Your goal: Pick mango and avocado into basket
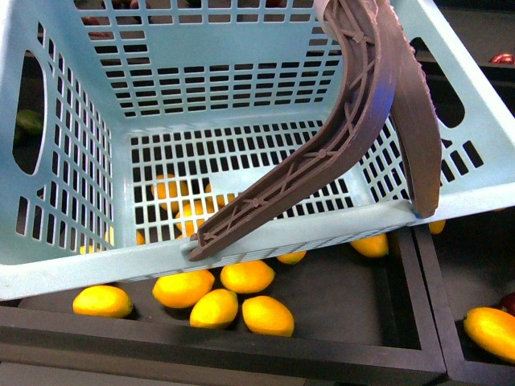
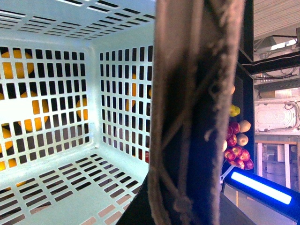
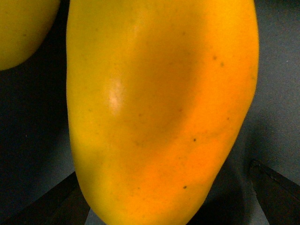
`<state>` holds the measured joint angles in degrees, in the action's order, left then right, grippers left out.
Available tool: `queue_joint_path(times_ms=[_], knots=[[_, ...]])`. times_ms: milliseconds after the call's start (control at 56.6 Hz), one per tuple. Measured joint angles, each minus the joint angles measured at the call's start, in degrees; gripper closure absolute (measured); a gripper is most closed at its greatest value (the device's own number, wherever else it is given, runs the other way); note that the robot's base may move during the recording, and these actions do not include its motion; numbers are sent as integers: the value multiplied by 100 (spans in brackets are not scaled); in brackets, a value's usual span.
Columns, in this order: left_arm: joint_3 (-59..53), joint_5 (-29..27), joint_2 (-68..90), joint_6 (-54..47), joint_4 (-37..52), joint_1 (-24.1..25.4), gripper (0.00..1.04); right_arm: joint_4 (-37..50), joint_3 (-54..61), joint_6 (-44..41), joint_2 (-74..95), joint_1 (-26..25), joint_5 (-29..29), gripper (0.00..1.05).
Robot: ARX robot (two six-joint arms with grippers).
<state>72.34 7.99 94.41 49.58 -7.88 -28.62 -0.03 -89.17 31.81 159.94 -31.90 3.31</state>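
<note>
The light turquoise slotted plastic basket point(image 1: 72, 269) looks smooth and faintly shiny, its brown-grey ribbed handle point(image 1: 338, 145) matt and rough — the oblong yellow-orange mango point(image 3: 159, 112) smooth-skinned, softly glossy.

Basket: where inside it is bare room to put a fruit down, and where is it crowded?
The whole slotted floor of the basket is bare, bordered by its four walls; the brown handle crosses above its right part. Below the basket, the mangoes crowd the front left of the black tray; its front right is bare.
</note>
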Motion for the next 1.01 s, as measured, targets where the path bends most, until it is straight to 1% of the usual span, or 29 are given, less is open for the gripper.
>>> queue_joint_path(times_ms=[159,230,300,371,424,442,495,565,848,1007], knots=[[0,0,0,0,0,0,98,55,0,2,-2,-22,0,8],[0,0,0,0,0,0,98,59,0,2,-2,-37,0,11],[0,0,2,0,0,0,98,68,0,0,-2,-50,-13,17],[0,2,2,0,0,0,98,122,0,-11,-2,-76,-20,30],[0,2,0,2,0,0,98,142,0,-13,-2,-87,-20,36],[0,2,0,2,0,0,98,151,0,-15,-2,-92,-17,39],[0,0,2,0,0,0,98,179,0,-17,-2,-98,-17,44],[0,-4,0,0,0,0,98,240,0,-15,-2,-103,-7,48],[0,2,0,2,0,0,98,444,48,2,-103,-122,90,49],[0,-4,2,0,0,0,98,625,297,24,-579,-188,138,49]])
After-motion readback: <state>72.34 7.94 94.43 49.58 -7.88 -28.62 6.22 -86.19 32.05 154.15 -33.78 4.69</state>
